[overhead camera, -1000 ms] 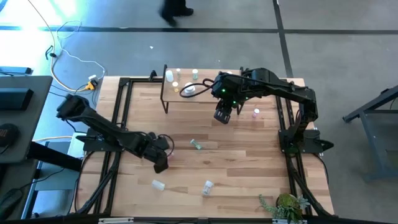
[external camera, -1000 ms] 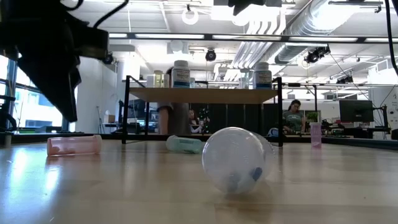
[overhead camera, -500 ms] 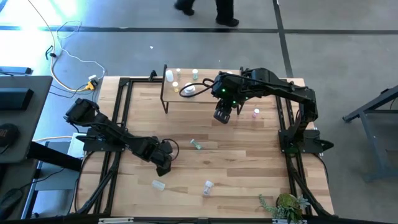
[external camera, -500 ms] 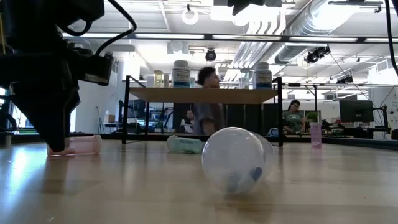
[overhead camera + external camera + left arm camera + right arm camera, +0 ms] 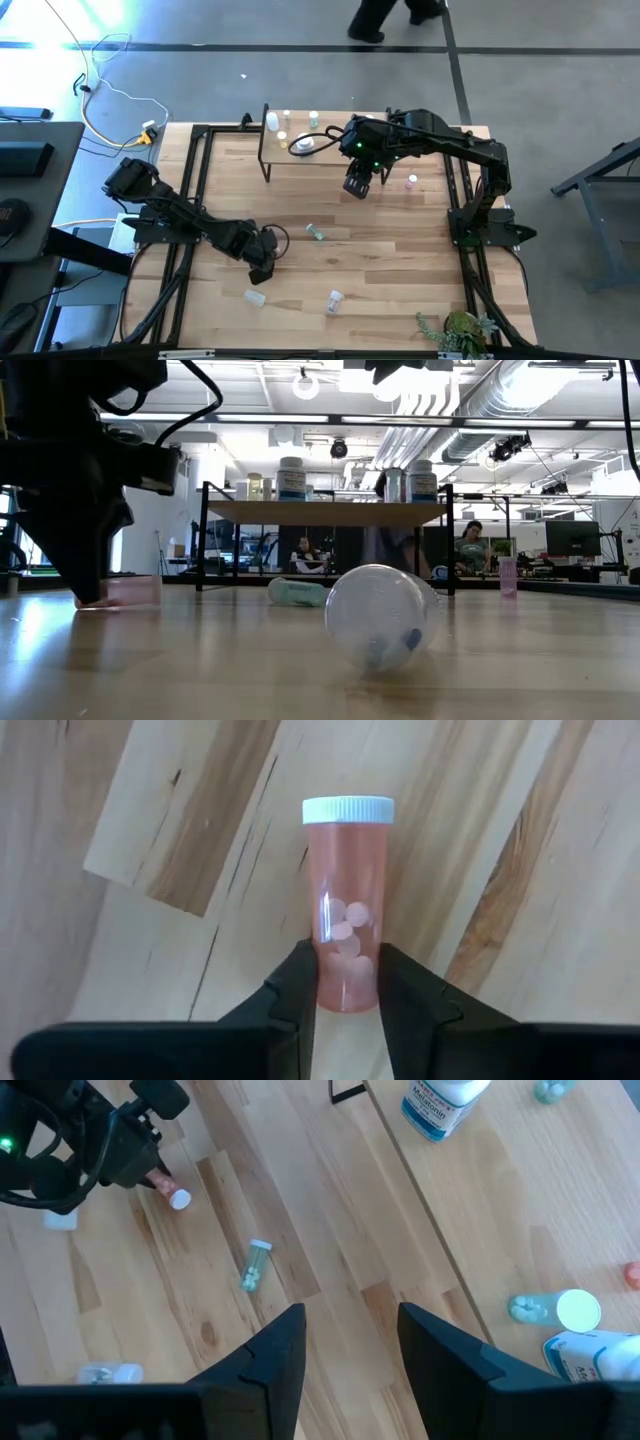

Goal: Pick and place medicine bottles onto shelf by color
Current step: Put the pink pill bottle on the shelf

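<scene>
A pink medicine bottle point(image 5: 347, 910) with a white cap point(image 5: 348, 810) lies on its side on the table near the left. My left gripper point(image 5: 262, 262) is down on it and shut, hiding it in the high view; the low view shows bottle point(image 5: 135, 592) beside the gripper point(image 5: 88, 595). My right gripper point(image 5: 358, 187) hangs open above the table, just in front of the shelf point(image 5: 285, 135), nothing between its fingers point(image 5: 283, 1350). Several bottles stand on the shelf point(image 5: 330, 513). My left gripper pinches the pink bottle's body near its bottom end point(image 5: 346, 982), away from the cap, between its two fingers point(image 5: 300, 980). The fingers come steeply from above and lie across the bottle. The bottle rests on its side on the tabletop.
Loose on the table lie a green bottle point(image 5: 315, 232), a clear one point(image 5: 255, 296) and another point(image 5: 334, 300); a pink one point(image 5: 412, 182) stands at the right. A big clear jar point(image 5: 378, 615) lies close to the low camera. A plant point(image 5: 460, 330) sits at the near right corner.
My left gripper has come down toward the table and a little toward its near edge, and now stands over the pink bottle's end. The bottle still lies on the table. My right arm has kept still.
</scene>
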Action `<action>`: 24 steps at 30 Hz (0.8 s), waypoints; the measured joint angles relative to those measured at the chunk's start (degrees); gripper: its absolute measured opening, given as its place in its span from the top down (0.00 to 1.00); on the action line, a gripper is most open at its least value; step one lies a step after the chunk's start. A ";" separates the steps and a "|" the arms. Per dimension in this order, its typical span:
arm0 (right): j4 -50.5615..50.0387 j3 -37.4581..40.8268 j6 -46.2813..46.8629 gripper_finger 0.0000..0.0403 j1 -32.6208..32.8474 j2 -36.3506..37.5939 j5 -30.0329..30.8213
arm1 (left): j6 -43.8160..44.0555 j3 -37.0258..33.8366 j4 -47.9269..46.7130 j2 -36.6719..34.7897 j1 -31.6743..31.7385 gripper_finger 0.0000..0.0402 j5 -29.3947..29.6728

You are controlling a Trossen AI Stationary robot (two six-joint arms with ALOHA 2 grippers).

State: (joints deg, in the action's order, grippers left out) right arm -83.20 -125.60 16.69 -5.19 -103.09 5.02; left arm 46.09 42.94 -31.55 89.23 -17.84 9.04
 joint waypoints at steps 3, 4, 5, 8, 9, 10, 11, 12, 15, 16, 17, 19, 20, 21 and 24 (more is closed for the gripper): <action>-0.02 0.00 0.00 0.62 0.00 0.00 0.00 | -1.21 0.00 0.04 -0.02 0.84 0.82 -0.08; -0.02 0.00 0.00 0.62 0.00 0.00 0.00 | -1.63 0.00 0.06 -0.02 1.18 0.81 -0.12; -0.01 0.00 0.00 0.62 0.00 0.00 0.00 | -2.07 0.00 0.10 -0.02 1.57 0.80 -0.38; -0.02 0.00 0.00 0.62 0.00 0.00 -0.05 | -4.42 0.00 0.67 -0.56 2.77 0.78 -1.86; -0.01 0.00 0.00 0.62 0.00 0.00 -0.23 | -5.44 0.00 1.25 -0.85 3.23 0.78 -2.38; 0.01 0.00 0.00 0.62 -0.02 0.00 -0.89 | -6.45 0.00 1.68 -1.34 3.66 0.78 -2.94; 0.03 0.00 0.00 0.62 -0.02 0.00 -1.80 | -7.31 0.00 2.09 -2.01 4.12 0.78 -3.24; 0.05 0.00 0.00 0.62 -0.02 0.00 -2.59 | -8.06 0.00 2.83 -2.65 4.63 0.78 -3.30; 0.21 0.00 -0.50 0.62 -0.02 0.00 -4.58 | -10.61 0.00 4.37 -5.29 6.37 0.78 -3.48; 0.34 0.00 -1.20 0.62 -0.02 0.00 -5.52 | -11.51 0.00 5.65 -6.40 7.01 0.78 -3.47; 0.42 0.00 -1.99 0.62 -0.02 0.00 -6.59 | -12.43 0.01 7.04 -7.37 7.67 0.78 -3.46; 0.96 0.02 -3.43 0.62 -0.02 0.00 -8.89 | -14.16 0.00 8.80 -9.63 9.07 0.78 -3.48; 1.39 0.02 -4.04 0.62 -0.02 0.00 -9.92 | -15.06 0.00 10.48 -10.70 9.75 0.78 -3.48; 1.83 0.02 -4.92 0.62 -0.02 0.00 -10.91 | -15.99 0.02 12.65 -11.63 10.43 0.78 -3.48; 3.85 0.02 -7.43 0.62 -0.02 0.00 -12.72 | -18.80 0.02 17.51 -14.57 12.55 0.78 -3.46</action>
State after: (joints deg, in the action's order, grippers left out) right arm -79.35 -125.58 9.26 -5.21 -103.09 -7.70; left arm 27.28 42.96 -14.04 74.66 -5.29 5.59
